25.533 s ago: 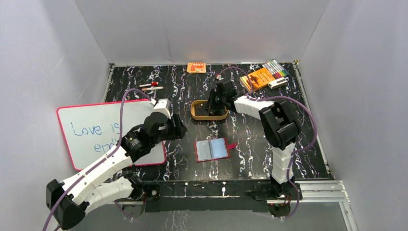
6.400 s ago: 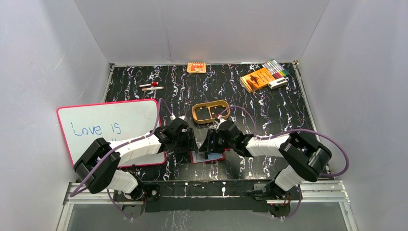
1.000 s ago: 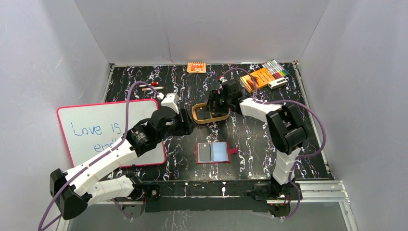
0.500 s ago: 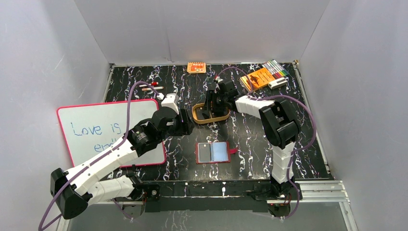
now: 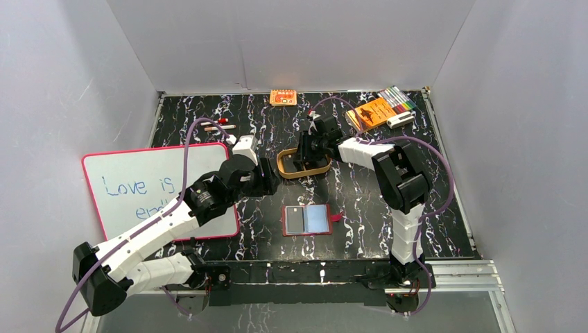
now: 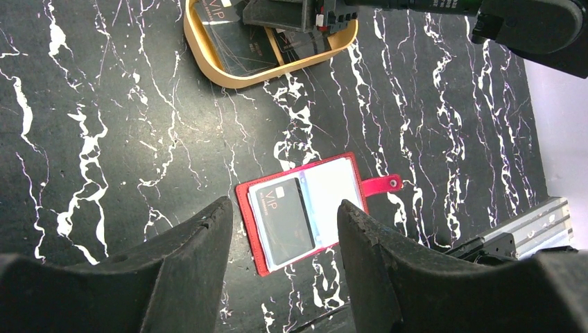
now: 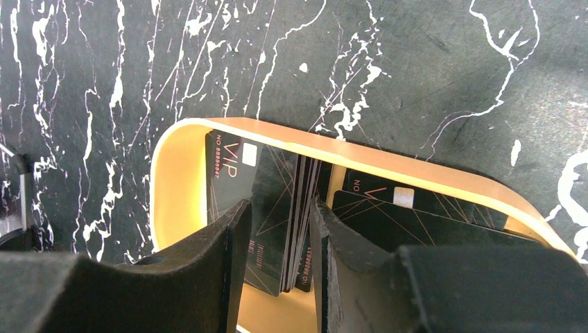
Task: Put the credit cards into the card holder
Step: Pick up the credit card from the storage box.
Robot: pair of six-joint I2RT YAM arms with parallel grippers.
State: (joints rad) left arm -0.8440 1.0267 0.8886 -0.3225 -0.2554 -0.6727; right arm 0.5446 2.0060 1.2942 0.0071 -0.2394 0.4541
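Observation:
The red card holder [image 5: 310,220] [image 6: 305,211] lies open on the black table, with one dark credit card [image 6: 284,222] in its left pocket. More dark credit cards [image 7: 295,201] stand on edge in the tan tray [image 5: 288,171] [image 7: 416,170]. My right gripper [image 5: 306,156] [image 7: 281,208] reaches down into the tray. Its jaws sit close on either side of that stack, with a sliver of card face showing beside the left finger. My left gripper [image 5: 267,182] [image 6: 284,203] hovers open to the back left of the card holder, holding nothing.
A whiteboard [image 5: 159,187] lies at the left under my left arm. At the back are an orange packet [image 5: 283,97], an orange booklet [image 5: 371,113] and a pen pack [image 5: 397,98]. Two markers [image 5: 218,125] lie at the back left. More dark cards [image 7: 416,215] fill the tray's other compartment.
My right gripper has shifted slightly left over the tray and its jaws have widened around the standing cards. The left arm and the card holder have not moved.

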